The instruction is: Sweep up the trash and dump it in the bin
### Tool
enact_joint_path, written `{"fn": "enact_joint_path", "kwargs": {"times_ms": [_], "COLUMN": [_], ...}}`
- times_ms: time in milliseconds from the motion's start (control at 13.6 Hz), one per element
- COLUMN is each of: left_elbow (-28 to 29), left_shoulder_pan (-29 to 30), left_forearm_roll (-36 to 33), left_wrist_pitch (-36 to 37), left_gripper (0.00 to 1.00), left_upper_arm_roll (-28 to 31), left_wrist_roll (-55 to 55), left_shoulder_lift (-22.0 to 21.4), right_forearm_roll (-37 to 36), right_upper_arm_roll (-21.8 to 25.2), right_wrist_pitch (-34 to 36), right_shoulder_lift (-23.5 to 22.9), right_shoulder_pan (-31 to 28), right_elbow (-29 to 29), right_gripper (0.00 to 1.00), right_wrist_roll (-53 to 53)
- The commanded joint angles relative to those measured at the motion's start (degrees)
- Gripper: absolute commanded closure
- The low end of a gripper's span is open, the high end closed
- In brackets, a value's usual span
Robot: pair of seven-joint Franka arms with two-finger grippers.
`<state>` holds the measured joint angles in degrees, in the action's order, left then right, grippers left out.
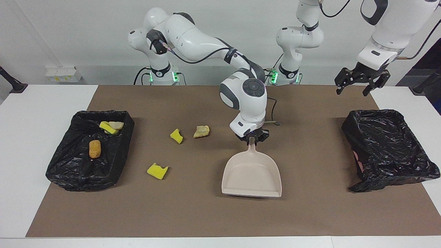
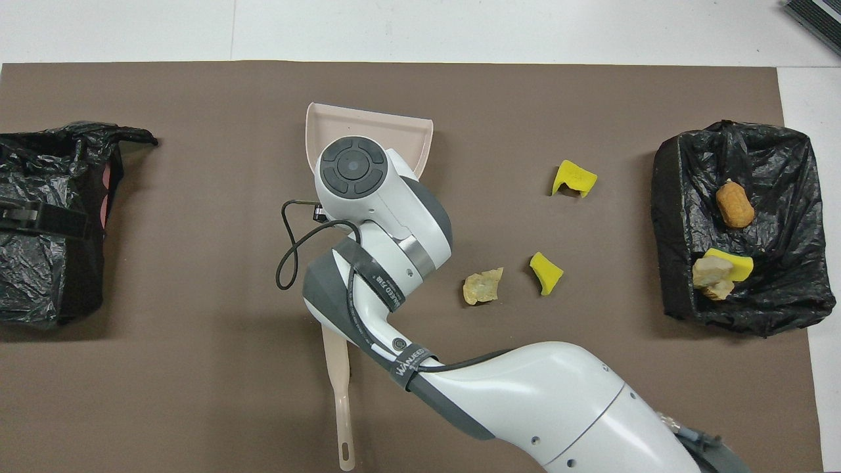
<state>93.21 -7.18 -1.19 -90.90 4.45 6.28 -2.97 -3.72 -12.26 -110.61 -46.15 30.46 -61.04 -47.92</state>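
Holding the dustpan by its handle, the right gripper has its fingers pinched tight. Three bits of trash lie on the brown mat toward the right arm's end. High up, the left gripper waits with fingers wide open, holding nothing

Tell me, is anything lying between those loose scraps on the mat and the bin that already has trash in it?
Nothing visible. The yellow chunk, the smaller yellow chunk and the tan lump have only bare mat between them and the bin.
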Motion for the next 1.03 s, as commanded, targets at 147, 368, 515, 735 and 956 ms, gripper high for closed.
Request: {"fn": "enact_joint_path", "kwargs": {"times_ms": [147,368,515,735,956], "left_elbow": [0.75,0.75,0.75,0.75,0.75], "left_shoulder_pan": [0.68,0.68,0.68,0.68,0.68], "left_forearm_roll": [-1.01,-1.01,-1.01,-1.01,-1.01], "left_wrist_pitch": [-0.34,-0.34,-0.34,-0.34,-0.34], "left_gripper": [0.00,0.00,0.00,0.00,0.00], "left_upper_arm_roll": [-0.49,-0.58,-0.58,-0.58,-0.58], "left_wrist_roll": [0.66,0.66,0.66,0.66,0.66], "left_shoulder_lift": [-0.72,-0.72,-0.72,-0.72,-0.72], "right_forearm_roll": [0.20,0.29,0.81,1.26,1.26], "right_upper_arm_roll": [-1.10,-1.02,-1.02,-1.10,-1.10], "right_wrist_pitch": [0.40,0.31,0.22,0.83,3.64], "right_shoulder_lift": [0.27,0.62,2.63,7.20,13.88], "right_shoulder_pan": [-0.75,-1.10,-2.76,-4.34,-6.63], "right_elbow": [0.48,0.48,0.48,-1.62,-6.80], "right_gripper": [0.46,0.22,0.00,0.00,0.00], "right_wrist_roll": [-0.95,-0.86,-0.60,-0.34,-0.25]}}
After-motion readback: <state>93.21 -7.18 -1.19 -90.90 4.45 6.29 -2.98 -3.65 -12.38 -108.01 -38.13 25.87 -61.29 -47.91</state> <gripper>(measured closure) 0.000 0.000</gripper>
